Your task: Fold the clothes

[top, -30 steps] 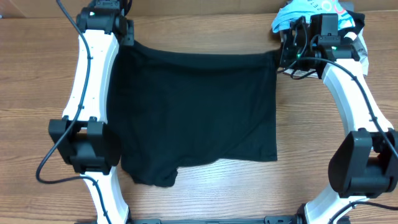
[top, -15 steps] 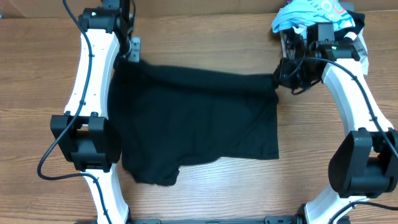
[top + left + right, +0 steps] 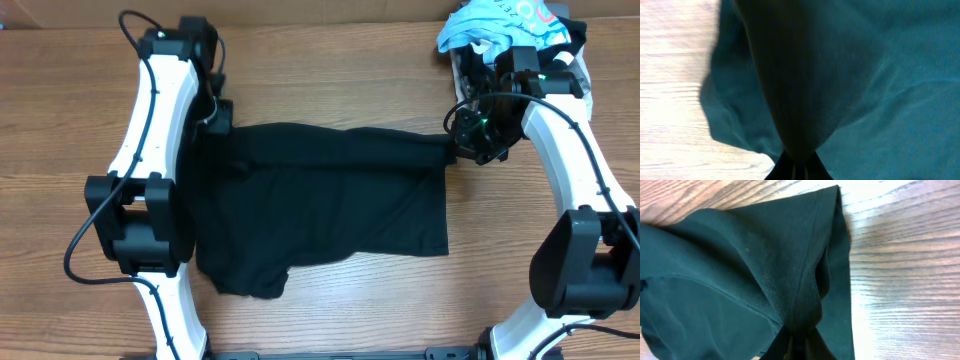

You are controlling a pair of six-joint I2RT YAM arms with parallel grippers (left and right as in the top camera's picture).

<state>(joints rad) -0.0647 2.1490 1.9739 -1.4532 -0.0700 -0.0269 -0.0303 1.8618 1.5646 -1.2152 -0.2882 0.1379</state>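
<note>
We see the wooden table (image 3: 330, 50) bearing the black garment (image 3: 320, 210), spread at its centre between our two arms, its far edge gathered in folds. Our left gripper (image 3: 220, 118) has its jaws closed on the far left corner, and our right gripper (image 3: 456, 150) pinches the far right corner likewise. A light blue shirt (image 3: 490, 20) lies heaped behind the right arm, at the table's far right corner

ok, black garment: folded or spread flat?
Mid-fold. On the black garment, left gripper and right gripper pinch the far corners, lifted over the body; near part lies flat on the table.
</note>
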